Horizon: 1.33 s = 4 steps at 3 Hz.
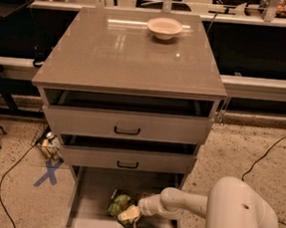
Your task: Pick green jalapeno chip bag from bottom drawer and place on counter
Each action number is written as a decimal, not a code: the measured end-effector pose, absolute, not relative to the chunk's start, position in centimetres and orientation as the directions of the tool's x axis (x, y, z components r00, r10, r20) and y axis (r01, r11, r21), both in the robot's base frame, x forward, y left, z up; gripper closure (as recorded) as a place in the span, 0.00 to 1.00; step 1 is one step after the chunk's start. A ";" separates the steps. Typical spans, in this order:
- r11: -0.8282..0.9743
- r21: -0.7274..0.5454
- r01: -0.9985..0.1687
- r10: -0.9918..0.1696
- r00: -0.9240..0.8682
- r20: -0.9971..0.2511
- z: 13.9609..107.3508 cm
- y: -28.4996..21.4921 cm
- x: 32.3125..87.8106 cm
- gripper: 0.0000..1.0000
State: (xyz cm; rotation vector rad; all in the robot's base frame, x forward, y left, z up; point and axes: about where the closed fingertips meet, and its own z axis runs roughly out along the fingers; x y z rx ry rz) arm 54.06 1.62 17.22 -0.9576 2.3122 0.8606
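The green jalapeno chip bag lies on the floor of the open bottom drawer, near its middle. My gripper reaches in from the right on a white arm and sits at the bag's lower right part, touching it. The counter is the glossy grey-brown top of the cabinet, with a pale bowl at its back.
The two upper drawers with black handles stand slightly open above the bottom drawer. Cables run over the speckled floor on both sides. A blue tape cross is on the floor at the left. A pale ledge with dark panels runs behind the cabinet.
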 end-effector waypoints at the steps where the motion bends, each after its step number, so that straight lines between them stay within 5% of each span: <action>1: 0.545 0.369 -0.753 -0.460 -0.636 -0.620 15.2 3.0 54.6 0.00; 4: 0.533 0.389 -0.752 -0.485 -0.647 -0.588 12.8 4.1 54.5 0.65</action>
